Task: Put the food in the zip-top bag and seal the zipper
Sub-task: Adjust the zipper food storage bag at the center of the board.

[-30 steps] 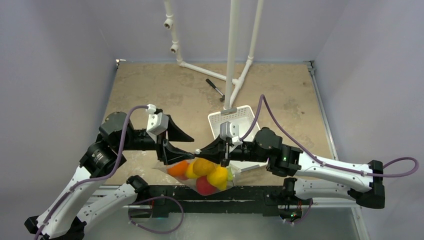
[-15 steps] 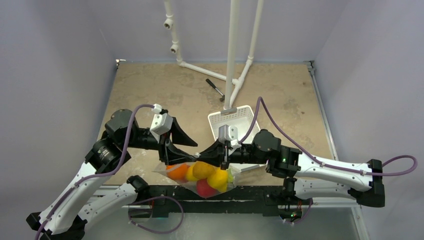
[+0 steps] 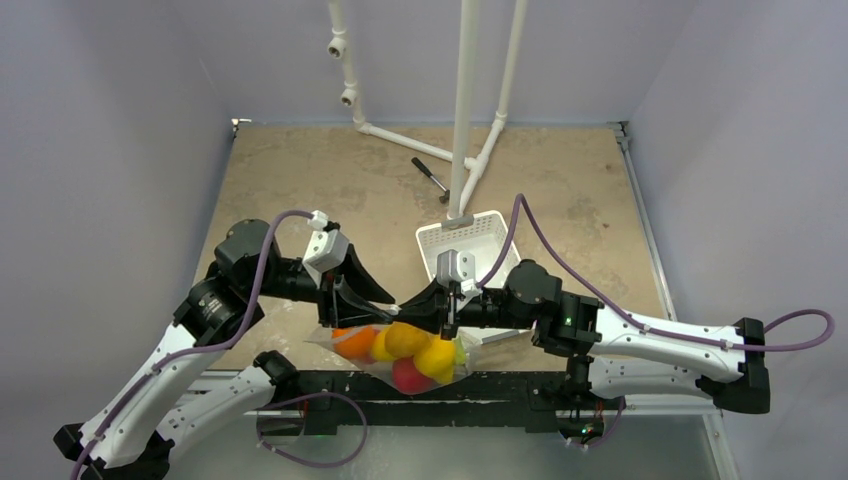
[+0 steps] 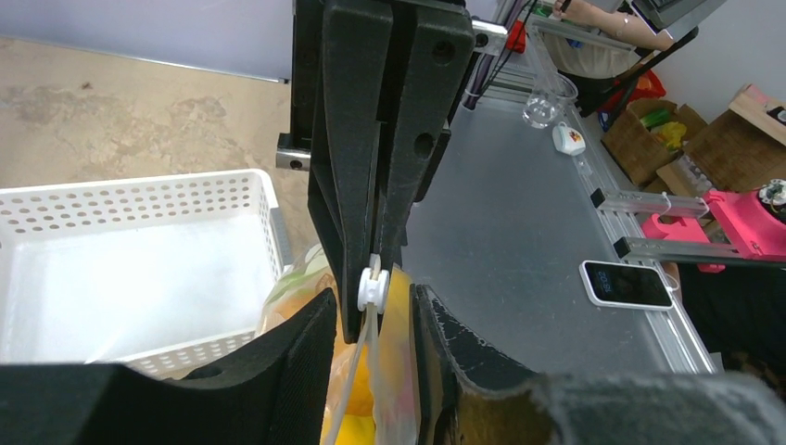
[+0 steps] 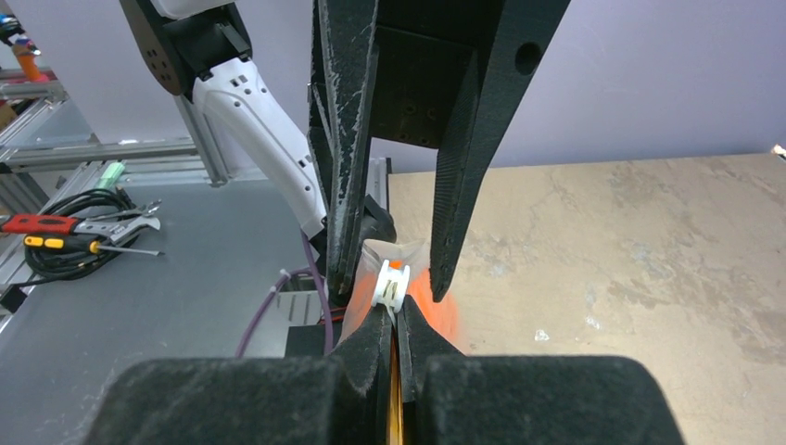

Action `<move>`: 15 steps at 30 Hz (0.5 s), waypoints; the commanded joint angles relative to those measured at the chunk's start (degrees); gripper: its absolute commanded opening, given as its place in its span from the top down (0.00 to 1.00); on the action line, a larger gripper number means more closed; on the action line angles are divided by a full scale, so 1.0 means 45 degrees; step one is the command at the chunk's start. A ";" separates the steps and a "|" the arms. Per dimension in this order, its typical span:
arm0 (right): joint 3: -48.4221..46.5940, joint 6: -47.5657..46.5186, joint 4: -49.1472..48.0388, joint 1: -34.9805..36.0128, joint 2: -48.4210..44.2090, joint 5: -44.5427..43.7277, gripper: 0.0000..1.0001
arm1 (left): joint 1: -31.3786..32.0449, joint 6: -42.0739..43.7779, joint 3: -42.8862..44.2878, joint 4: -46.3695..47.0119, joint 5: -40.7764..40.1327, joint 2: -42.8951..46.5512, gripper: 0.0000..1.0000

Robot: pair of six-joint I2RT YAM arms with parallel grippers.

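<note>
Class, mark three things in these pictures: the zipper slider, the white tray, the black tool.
Slider (image 4: 373, 289): left wrist view, its white body.
Tray (image 4: 139, 195): left wrist view, its perforated wall.
Tool (image 3: 428, 172): top view, its black handle.

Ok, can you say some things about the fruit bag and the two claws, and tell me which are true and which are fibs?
1. The food is inside the zip-top bag. True.
2. Some fruit sits in the white tray. False: no fruit shows in it.
3. The right claw is pinched shut on the zipper. True.
4. The left claw is squeezed shut too. False: its fingers stand apart, one on each side of the little white slider.
</note>
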State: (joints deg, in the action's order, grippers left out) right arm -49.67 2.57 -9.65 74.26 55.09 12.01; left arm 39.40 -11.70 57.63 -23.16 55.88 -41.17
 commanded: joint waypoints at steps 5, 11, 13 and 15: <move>-0.0393 -0.0003 -0.0780 0.0108 -0.0022 -0.0403 1.00 | -0.0003 -0.0323 -0.0254 0.0626 0.0375 -0.0069 0.67; -0.0438 -0.0007 -0.0766 0.0119 0.0026 -0.0438 1.00 | 0.0000 -0.0435 -0.0227 0.0744 0.0467 -0.0080 0.69; -0.0428 -0.0009 -0.0739 0.0119 -0.0011 -0.0461 1.00 | 0.0003 -0.0444 -0.0166 0.0733 0.0454 -0.0053 0.70; -0.0430 0.0014 -0.0698 0.0119 -0.0030 -0.0462 1.00 | -0.0003 -0.0464 -0.0094 0.0732 0.0420 -0.0032 0.70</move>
State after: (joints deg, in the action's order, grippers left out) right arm -49.67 2.57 -9.58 74.37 55.64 11.07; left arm 39.40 -12.97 56.42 -22.65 56.60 -41.60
